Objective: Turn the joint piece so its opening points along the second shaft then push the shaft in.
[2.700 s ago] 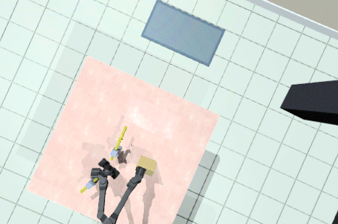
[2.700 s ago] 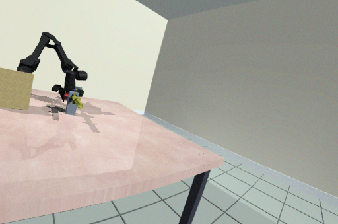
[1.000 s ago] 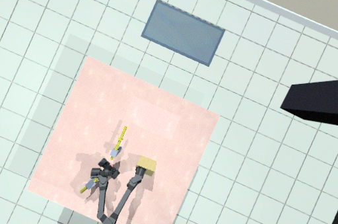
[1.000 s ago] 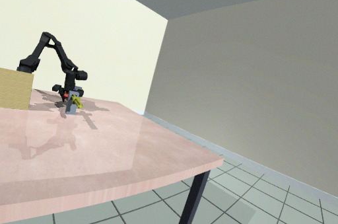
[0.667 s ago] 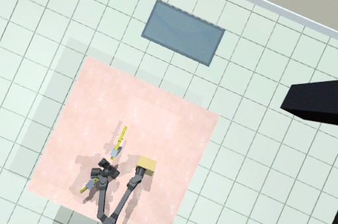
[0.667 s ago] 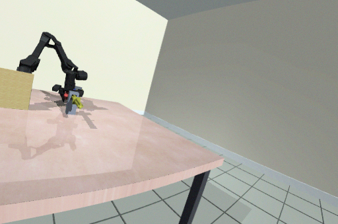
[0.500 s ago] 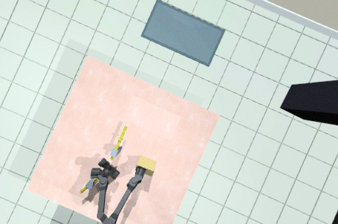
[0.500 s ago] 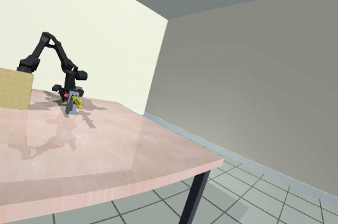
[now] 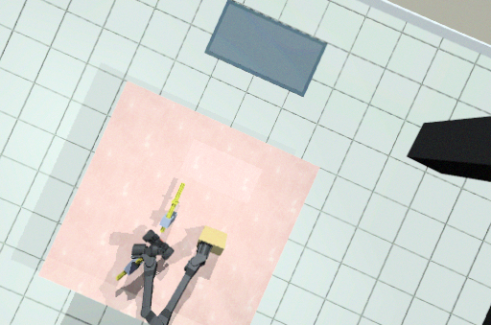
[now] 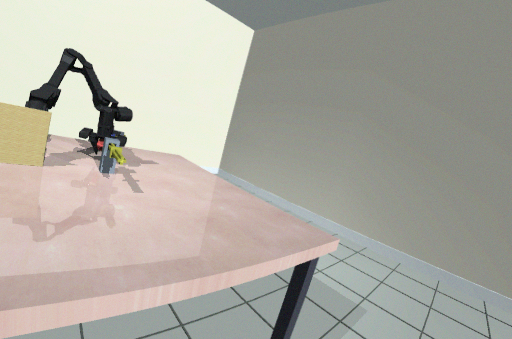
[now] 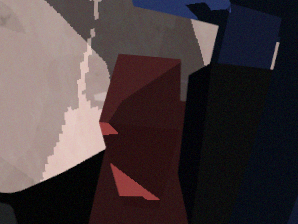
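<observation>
The red joint piece [image 11: 142,112] stands large in the middle of the wrist view, with a dark finger close on its right; a speck of it [image 10: 100,144] shows in the exterior view. My gripper [image 9: 155,244] [image 10: 101,142] is shut on the joint piece, between the two blocks. A long yellow shaft [image 9: 179,192] [image 10: 117,154] runs through a blue-grey block [image 9: 168,220] [image 10: 106,164]. Another yellow shaft [image 9: 121,275] passes through a second blue-grey block [image 9: 131,267], beside the gripper on the other side. The joint piece's opening and the shaft ends near it are hidden.
A yellow-tan box [image 9: 212,239] [image 10: 24,135] stands by the arm's base. The arm [image 9: 149,288] [image 10: 92,77] arches over to the blocks on the pink table [image 9: 144,125] [image 10: 175,225]. Blue parts [image 11: 250,37] show at the wrist view's upper right.
</observation>
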`<state>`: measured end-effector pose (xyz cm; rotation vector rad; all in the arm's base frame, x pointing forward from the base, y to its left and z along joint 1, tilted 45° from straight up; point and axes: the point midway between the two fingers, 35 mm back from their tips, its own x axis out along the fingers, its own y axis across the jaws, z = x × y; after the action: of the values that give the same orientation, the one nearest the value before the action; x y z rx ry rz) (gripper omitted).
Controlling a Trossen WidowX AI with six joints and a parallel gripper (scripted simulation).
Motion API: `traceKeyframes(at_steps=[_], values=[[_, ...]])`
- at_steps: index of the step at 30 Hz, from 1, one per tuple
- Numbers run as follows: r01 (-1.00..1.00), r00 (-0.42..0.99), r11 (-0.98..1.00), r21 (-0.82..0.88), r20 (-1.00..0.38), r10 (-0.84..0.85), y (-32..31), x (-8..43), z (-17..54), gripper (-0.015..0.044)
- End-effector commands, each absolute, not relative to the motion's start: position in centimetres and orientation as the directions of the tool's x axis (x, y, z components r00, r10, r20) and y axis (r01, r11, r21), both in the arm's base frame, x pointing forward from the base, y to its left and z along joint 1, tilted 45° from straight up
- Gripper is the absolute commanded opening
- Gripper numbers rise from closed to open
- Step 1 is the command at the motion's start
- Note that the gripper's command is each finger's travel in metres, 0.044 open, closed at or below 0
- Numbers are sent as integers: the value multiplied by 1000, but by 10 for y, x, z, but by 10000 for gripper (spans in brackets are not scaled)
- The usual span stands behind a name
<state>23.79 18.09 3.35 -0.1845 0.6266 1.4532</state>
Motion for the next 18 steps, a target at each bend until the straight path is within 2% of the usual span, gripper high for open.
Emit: traceKeyframes(at_steps=[1,18], values=[[-959,-11,134,248,-508,861,180,238,33,0],[-980,-88,62,187,-697,712,167,240,33,0]])
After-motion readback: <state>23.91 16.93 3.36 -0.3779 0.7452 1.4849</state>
